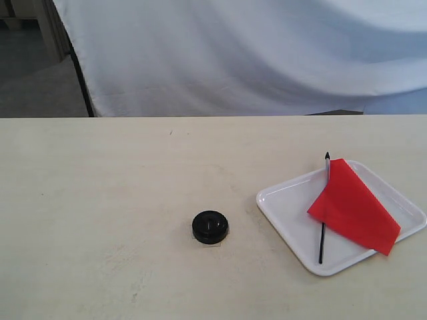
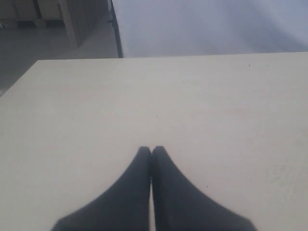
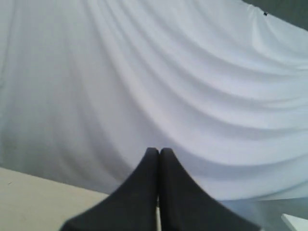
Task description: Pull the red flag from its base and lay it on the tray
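Observation:
The red flag [image 1: 353, 207] lies flat on the white tray [image 1: 280, 200] at the right of the table, its thin pole [image 1: 323, 230] running from a silver top to a black tip. The round black base [image 1: 210, 227] sits alone on the table, left of the tray, its centre hole empty. Neither arm shows in the exterior view. My left gripper [image 2: 151, 150] is shut with nothing in it, over bare table. My right gripper [image 3: 159, 151] is shut and empty too, facing the white cloth; a white corner, perhaps the tray's, [image 3: 296, 222] shows at that view's edge.
A white cloth [image 1: 253, 53] hangs behind the table's far edge. A dark floor and a table leg [image 1: 53, 30] show at the back left. The beige table [image 1: 100, 200] stretches wide left of the base.

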